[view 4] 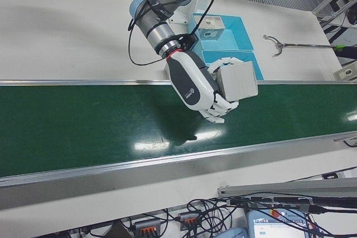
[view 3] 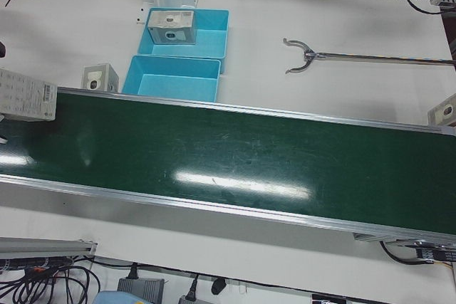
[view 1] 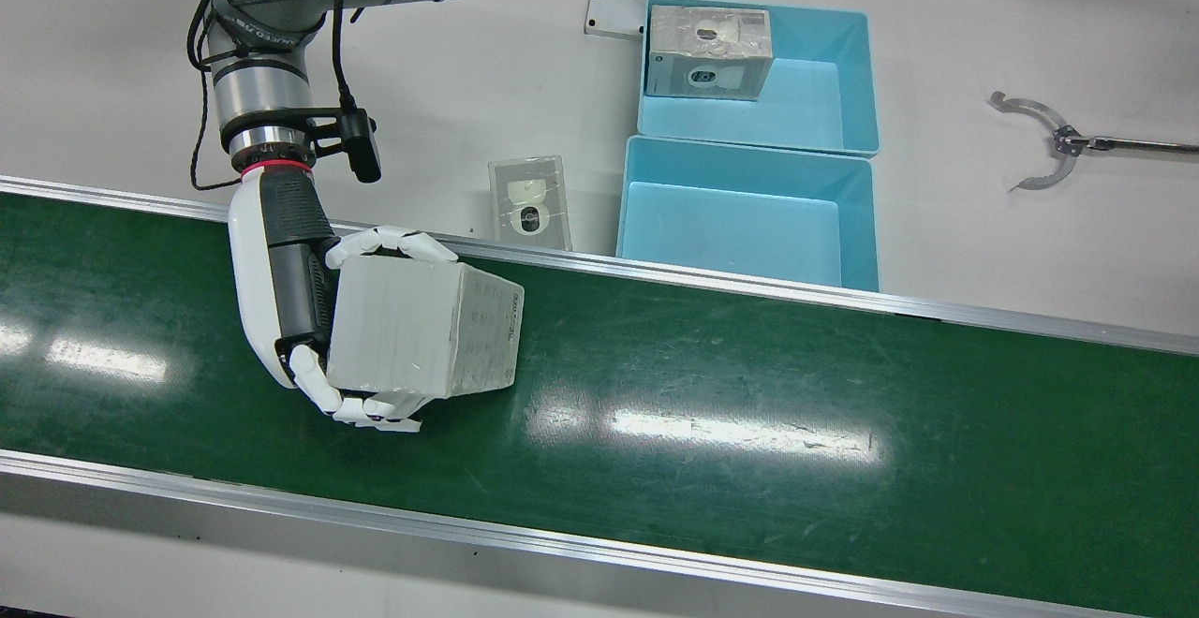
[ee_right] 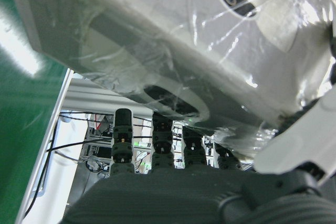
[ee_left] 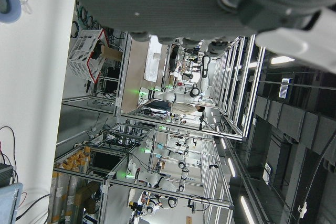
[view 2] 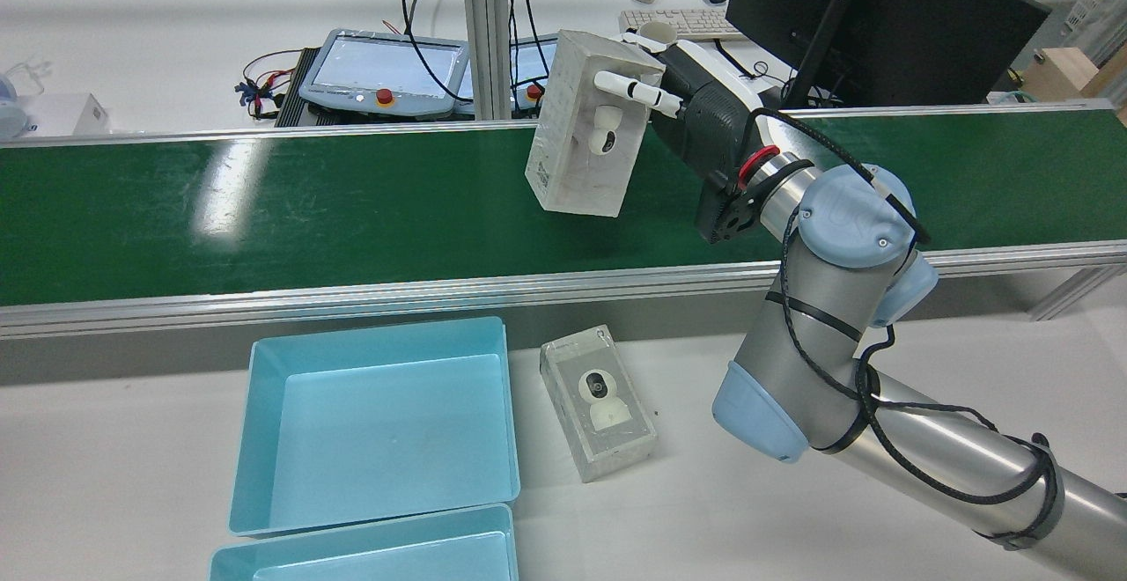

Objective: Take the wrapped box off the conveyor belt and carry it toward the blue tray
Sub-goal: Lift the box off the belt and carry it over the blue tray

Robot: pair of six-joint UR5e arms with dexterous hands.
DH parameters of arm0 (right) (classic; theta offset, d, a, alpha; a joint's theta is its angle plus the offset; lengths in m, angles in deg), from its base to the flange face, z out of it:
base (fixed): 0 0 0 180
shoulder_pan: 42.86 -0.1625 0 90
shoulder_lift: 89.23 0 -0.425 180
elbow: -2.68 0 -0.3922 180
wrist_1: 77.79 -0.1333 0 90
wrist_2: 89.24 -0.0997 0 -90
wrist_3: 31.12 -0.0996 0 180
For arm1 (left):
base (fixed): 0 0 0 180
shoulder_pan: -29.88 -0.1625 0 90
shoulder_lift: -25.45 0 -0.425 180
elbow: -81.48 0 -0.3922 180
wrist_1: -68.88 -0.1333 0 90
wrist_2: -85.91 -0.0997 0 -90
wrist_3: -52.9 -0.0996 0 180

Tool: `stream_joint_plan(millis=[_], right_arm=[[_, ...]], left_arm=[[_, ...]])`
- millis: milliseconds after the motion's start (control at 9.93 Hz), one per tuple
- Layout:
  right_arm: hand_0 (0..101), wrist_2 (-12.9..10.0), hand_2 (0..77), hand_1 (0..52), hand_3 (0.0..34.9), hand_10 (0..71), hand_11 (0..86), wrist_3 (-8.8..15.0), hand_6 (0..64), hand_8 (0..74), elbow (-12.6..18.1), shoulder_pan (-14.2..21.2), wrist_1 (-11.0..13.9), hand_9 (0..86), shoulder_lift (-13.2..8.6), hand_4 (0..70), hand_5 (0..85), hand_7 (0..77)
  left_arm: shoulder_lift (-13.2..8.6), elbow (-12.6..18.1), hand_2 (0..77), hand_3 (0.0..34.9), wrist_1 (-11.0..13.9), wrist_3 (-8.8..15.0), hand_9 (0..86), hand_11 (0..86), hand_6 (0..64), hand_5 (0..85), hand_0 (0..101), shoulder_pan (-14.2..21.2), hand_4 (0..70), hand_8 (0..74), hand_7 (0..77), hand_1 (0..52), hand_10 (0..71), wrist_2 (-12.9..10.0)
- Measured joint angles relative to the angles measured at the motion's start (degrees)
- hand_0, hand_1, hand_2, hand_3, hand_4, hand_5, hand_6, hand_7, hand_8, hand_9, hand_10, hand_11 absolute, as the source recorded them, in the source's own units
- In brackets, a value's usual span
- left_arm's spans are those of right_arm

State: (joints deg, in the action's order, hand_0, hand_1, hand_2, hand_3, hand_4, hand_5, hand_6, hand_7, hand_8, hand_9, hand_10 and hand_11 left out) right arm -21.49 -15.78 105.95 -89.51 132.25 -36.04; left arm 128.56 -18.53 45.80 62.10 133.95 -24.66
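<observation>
Gripping the plastic-wrapped white rectangular box (view 1: 426, 328), the right hand (view 1: 309, 318) has its white fingers clamped on opposite faces, holding it above the green conveyor belt (view 1: 749, 393). Picking looks done; carrying to the empty blue plastic tray (view 1: 749, 225) remains.

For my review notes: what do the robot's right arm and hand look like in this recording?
The right arm is silver-grey tube with pale blue joint caps, and a black cable runs along it, held by bands. A red ring marks the wrist, beside a small black camera on a bracket. The right hand has a white shell, a black ribbed palm and white segmented fingers.
</observation>
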Motion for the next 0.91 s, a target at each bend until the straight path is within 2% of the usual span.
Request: stream_joint_plan(millis=[101,201,302,403,504,604,705,806,906], right_arm=[[41,-0.11,31.6,6.5,12.5,16.4,23.5,0.48,28.9,28.9,2.49,0.52,0.0,45.3,-0.09,19.6,55.6,51.3],[41,-0.57,31.6,6.5,12.5,16.4,23.5,1.24,28.9,28.9,5.17,1.52,0.03,45.3,-0.14,19.6,55.6,51.3],[40,-1.71,32.7,6.0,3.7,15.8,21.8,2.03,30.0,26.2,7.91,3.49,0.15,42.5,-0.16,19.1,57.3,52.9],[43,-3.22,33.3,6.0,0.2,13.6,19.6,2.78,30.0,18.0,9.95,6.04,0.28,33.8,-0.18,19.1,57.3,52.9],[44,-4.96,33.3,6.0,0.0,9.8,14.2,3.69,26.7,14.7,11.71,9.24,0.36,24.0,-0.22,19.1,57.8,57.3],[44,-7.05,33.3,6.0,0.0,9.8,14.2,4.75,26.7,14.7,13.24,12.69,0.44,24.0,-0.63,19.1,57.8,57.3],[43,-8.6,33.3,6.0,2.7,8.2,12.5,5.56,23.5,9.3,14.1,15.34,0.48,18.5,-1.54,19.1,57.8,59.5],[46,-9.6,34.4,6.0,9.7,5.4,8.7,6.1,10.4,0.0,14.53,17.57,0.51,2.2,-2.44,19.1,57.8,51.8],[46,-10.17,34.4,6.0,9.7,5.4,8.7,6.5,10.4,0.0,14.64,19.44,0.53,2.2,-3.05,19.1,57.8,51.8]], left_arm=[[0.0,0.0,0.5,0.0,0.0,0.0,0.5,0.0,0.0,0.5,0,0.0,0.0,0.5,0.5,0.0,0.5,0.0],[0.0,0.0,0.5,0.0,0.0,0.0,0.0,0.0,0.0,0.5,0,0.0,0.0,0.5,0.5,0.0,0.0,0.0],[0.0,0.0,0.5,0.0,0.0,0.0,0.0,0.0,0.0,0.5,0,0.0,0.0,0.5,0.5,0.0,0.0,0.0],[0.0,0.0,1.1,0.0,0.0,0.0,0.0,0.0,0.0,0.5,0,0.0,0.0,0.5,0.5,0.0,0.5,0.0],[0.0,0.0,1.1,0.0,0.0,0.0,0.0,0.0,0.0,0.5,0,0.0,0.0,0.5,0.5,0.0,0.5,0.0],[0.0,0.0,0.5,0.0,0.0,0.0,0.0,0.0,0.0,0.5,0,0.0,0.0,0.5,0.5,0.0,0.0,0.0],[0.0,0.0,1.1,0.0,0.0,0.0,0.5,0.0,0.0,0.5,0,0.0,0.0,0.5,0.5,0.0,0.5,0.0],[0.0,0.0,1.1,0.0,0.0,0.0,0.5,0.0,0.0,0.5,0,0.0,0.0,0.5,0.5,0.0,0.5,0.0],[0.0,0.0,0.5,0.0,0.0,0.0,0.0,0.0,0.0,0.5,0,0.0,0.0,0.5,0.5,0.0,0.5,0.0]])
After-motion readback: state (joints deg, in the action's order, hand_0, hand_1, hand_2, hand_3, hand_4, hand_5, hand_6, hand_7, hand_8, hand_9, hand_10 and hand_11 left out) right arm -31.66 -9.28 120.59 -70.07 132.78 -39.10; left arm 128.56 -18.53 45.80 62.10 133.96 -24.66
